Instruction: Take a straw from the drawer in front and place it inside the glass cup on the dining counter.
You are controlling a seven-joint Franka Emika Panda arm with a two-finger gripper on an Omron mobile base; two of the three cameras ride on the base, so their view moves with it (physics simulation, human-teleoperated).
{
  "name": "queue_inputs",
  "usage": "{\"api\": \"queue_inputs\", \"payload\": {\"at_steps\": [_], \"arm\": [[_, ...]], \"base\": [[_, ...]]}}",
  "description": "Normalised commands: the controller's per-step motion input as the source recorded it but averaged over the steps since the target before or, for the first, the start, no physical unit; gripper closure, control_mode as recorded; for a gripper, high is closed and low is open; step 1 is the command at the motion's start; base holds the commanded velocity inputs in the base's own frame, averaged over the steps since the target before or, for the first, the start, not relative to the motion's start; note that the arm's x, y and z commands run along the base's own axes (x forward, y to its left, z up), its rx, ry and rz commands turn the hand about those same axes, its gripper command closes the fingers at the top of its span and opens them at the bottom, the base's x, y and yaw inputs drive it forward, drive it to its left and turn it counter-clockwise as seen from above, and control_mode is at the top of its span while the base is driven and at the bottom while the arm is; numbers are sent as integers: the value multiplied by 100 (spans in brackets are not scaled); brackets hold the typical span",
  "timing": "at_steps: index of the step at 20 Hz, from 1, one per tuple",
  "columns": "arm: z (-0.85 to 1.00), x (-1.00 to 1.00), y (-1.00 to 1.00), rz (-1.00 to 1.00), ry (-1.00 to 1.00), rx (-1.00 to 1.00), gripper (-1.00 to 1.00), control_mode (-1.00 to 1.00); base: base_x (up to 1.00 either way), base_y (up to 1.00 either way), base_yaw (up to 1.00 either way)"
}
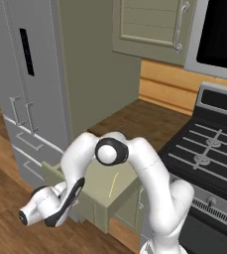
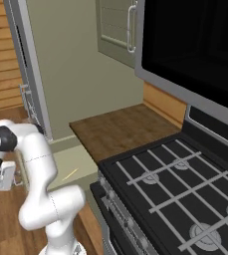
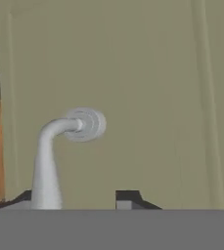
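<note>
The sage-green drawer (image 1: 102, 191) stands pulled out from the cabinet run just left of the black gas stove (image 1: 209, 154), below the end of the brown wood countertop (image 1: 135, 121). On the drawer's pale floor lies the straw (image 1: 113, 184), a thin yellow stick set slightly aslant, well apart from the drawer's walls; in the right base view it shows as a short yellow line (image 2: 69, 174) on the same floor, just left of the stove's front corner.

The white arm bends over the drawer and reaches down past its front. In the left base view the hand hangs low, outside the drawer's front left corner and above the wooden floor (image 1: 6, 198), on the side toward the grey fridge (image 1: 21, 89).

In the hand view the camera sits close against the drawer's panelled front. The silver bar handle (image 3: 50, 156) bends out from its round mount on that panel and runs down toward the gripper (image 3: 74, 200). One dark fingertip (image 3: 128, 197) rises just to the right of the bar, and a darker sliver shows on the bar's other side, so the bar lies between the fingers. Whether the jaws press on the bar or stand loose around it, I cannot tell.
</note>
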Motion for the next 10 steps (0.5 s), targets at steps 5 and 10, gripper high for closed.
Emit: {"api": "queue_inputs", "payload": {"at_steps": [5, 10], "arm": [[85, -56, 21, 12, 18, 39, -100, -100], [100, -28, 13, 3, 37, 49, -100, -100]], "base": [[0, 0, 0], [0, 0, 0]]}}
